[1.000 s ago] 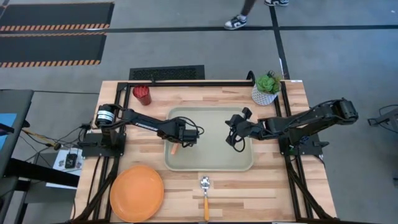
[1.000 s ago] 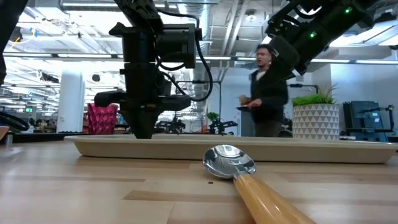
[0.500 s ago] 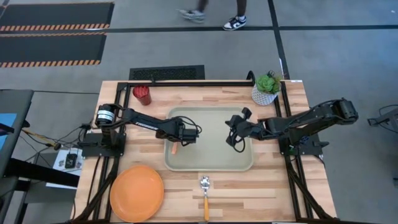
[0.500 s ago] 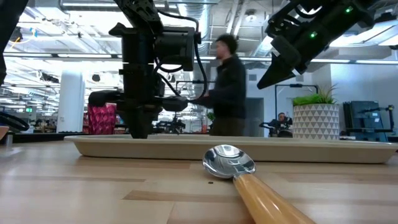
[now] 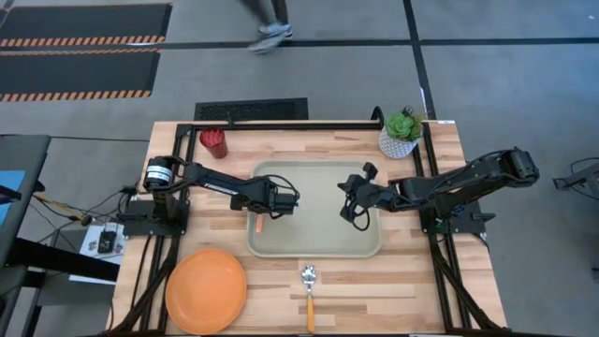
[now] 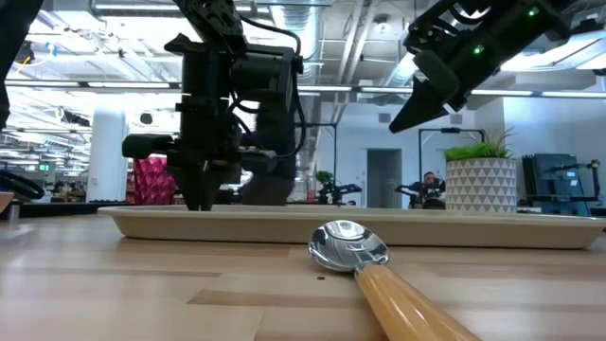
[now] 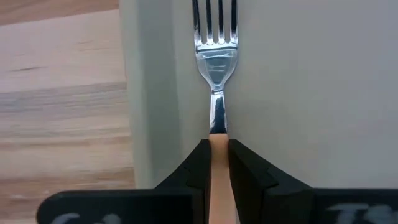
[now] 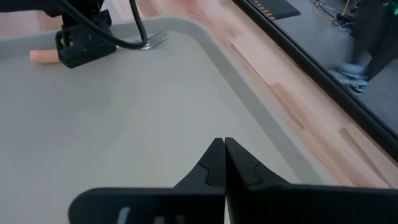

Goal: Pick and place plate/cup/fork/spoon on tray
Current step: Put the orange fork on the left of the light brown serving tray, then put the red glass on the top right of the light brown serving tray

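Observation:
The fork (image 7: 216,53) lies lengthwise along the left wall of the beige tray (image 5: 318,234), tines toward the far edge. Its orange handle end (image 5: 261,226) sticks out toward the near edge. My left gripper (image 5: 263,213) is down in the tray, shut on the fork. My right gripper (image 5: 348,212) is shut and empty above the tray's right half. The orange plate (image 5: 206,290) lies at the near left corner. The spoon (image 5: 309,292) lies in front of the tray. The red cup (image 5: 214,142) stands at the far left. My left gripper pinches the fork's orange handle (image 7: 219,158) between its two fingers, just behind the metal neck. The fingers come from above, pointing down, and lie across the handle. The fork sits level at the tray floor; whether it rests on the floor I cannot tell.
A white pot with a green plant (image 5: 401,133) stands at the far right corner. In the low view the spoon's bowl (image 6: 350,246) lies in front of the tray's rim (image 6: 284,227). A person (image 5: 271,23) walks past beyond the table's far edge.
My left gripper has shifted slightly toward the table's left edge, still shut on the fork, which has moved with it along the tray's left wall. A person has walked leftward behind the table.

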